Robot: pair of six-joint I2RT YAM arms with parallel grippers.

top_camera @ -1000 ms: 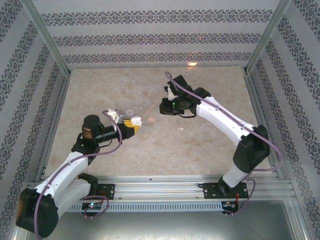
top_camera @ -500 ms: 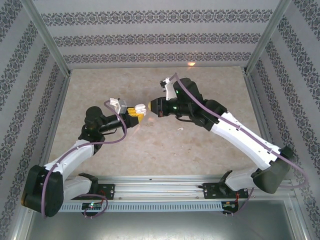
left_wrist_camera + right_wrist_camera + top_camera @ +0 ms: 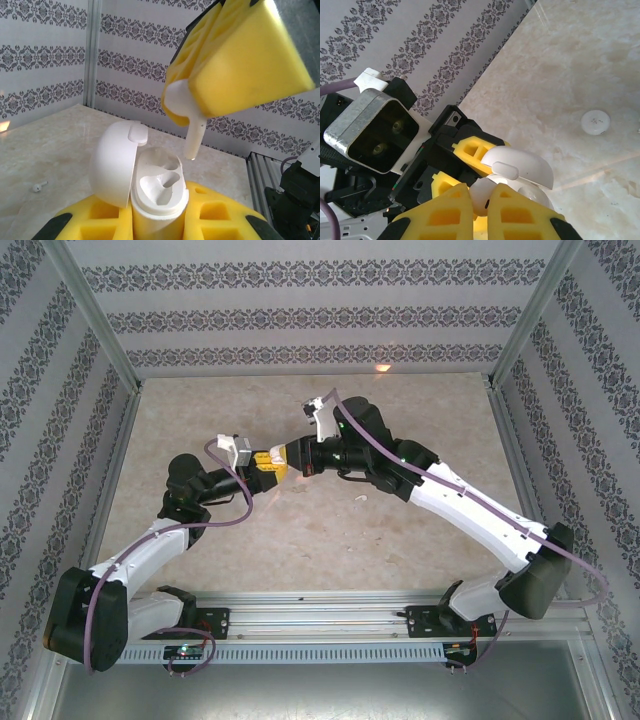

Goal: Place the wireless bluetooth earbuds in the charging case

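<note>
Above the marbled table [image 3: 420, 410], inside patterned walls, your left gripper [image 3: 268, 462] is clamped on the open charging case [image 3: 156, 212], lid [image 3: 114, 165] swung back. Your right gripper [image 3: 481, 202] pinches one earbud [image 3: 192, 135], stem down, just above the sockets [image 3: 159, 181]. The stem looks offset toward the rim. Press down misaligned and it could jam, twist out of the grip, or drop to the table, where another earbud [image 3: 40, 186] lies loose.

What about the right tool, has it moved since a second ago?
Yes. The right tool swung left, away from the loose earbud, toward the left tool.
</note>
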